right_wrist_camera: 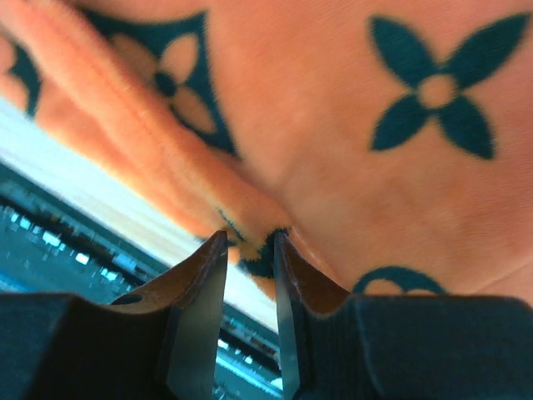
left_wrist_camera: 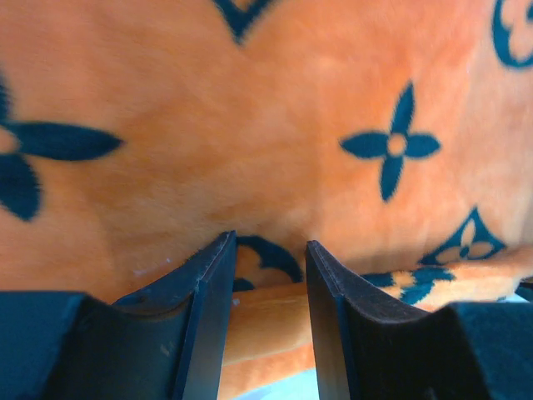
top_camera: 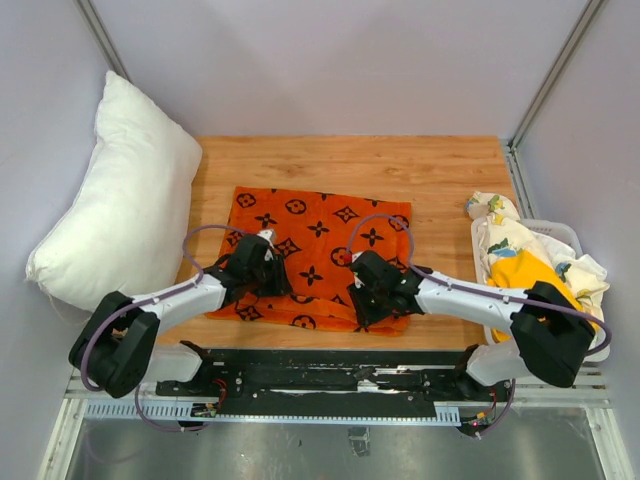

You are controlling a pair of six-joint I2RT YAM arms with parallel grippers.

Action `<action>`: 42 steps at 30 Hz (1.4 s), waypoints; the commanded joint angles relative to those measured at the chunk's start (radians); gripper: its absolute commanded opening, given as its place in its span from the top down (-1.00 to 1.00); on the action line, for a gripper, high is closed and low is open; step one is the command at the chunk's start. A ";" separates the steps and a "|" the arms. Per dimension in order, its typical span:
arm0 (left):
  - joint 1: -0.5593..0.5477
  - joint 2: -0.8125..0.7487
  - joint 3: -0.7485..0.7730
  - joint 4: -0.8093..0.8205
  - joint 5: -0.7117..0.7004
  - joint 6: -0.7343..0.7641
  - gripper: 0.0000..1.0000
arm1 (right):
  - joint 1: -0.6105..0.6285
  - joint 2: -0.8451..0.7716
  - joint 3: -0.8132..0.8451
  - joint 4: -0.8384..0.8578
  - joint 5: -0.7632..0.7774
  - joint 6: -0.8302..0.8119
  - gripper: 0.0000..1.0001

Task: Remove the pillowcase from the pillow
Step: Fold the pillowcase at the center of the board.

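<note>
From above, the pillowcase (top_camera: 320, 228) lies spread flat on the middle of the wooden desk (top_camera: 400, 160), orange with black motifs. The pillow (top_camera: 118, 200) stands apart from it, propped at the desk's left edge against the wall and bare white. The left arm (top_camera: 185, 297) and the right arm (top_camera: 460, 295) both reach in low, their black wrists down on the near half of the fabric, left and right of its middle. A white basket (top_camera: 566, 232) of crumpled cloths (top_camera: 525, 268) sits off the desk's right side. In the left wrist view, the left fingers (left_wrist_camera: 208, 304) stand fairly close together, and a raised fold of the pillowcase (left_wrist_camera: 275, 125) shows in the gap between them — they are not clamped on it. In the right wrist view, the right fingers (right_wrist_camera: 200, 292) are nearly together, over the pillowcase (right_wrist_camera: 350, 192) at its near hem, with pale desk surface and the dark base rail showing beyond.
</note>
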 commanded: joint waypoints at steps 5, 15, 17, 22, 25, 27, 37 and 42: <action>-0.118 -0.123 -0.044 -0.053 0.123 -0.092 0.12 | 0.036 -0.120 -0.057 -0.005 -0.212 -0.104 0.39; -0.126 -0.331 -0.102 -0.176 0.044 -0.107 0.14 | 0.034 -0.220 -0.117 0.073 -0.355 -0.134 0.36; -0.126 -0.377 -0.093 -0.172 0.012 -0.112 0.14 | 0.029 -0.264 -0.120 0.078 -0.330 -0.141 0.35; -0.126 -0.492 -0.109 -0.082 0.068 -0.146 0.06 | -0.080 -0.359 -0.140 0.160 -0.339 -0.103 0.33; -0.126 -0.489 -0.148 -0.084 0.087 -0.170 0.07 | -0.129 -0.347 -0.163 0.227 -0.277 -0.062 0.38; -0.126 -0.466 -0.171 -0.096 0.088 -0.186 0.13 | -0.129 -0.294 -0.147 0.247 -0.252 -0.054 0.44; -0.129 -0.493 -0.313 -0.023 0.142 -0.302 0.32 | 0.058 -0.037 -0.061 0.211 -0.203 -0.068 0.55; -0.129 -0.523 -0.385 -0.023 0.128 -0.342 0.37 | 0.075 -0.028 -0.104 0.189 -0.219 -0.082 0.59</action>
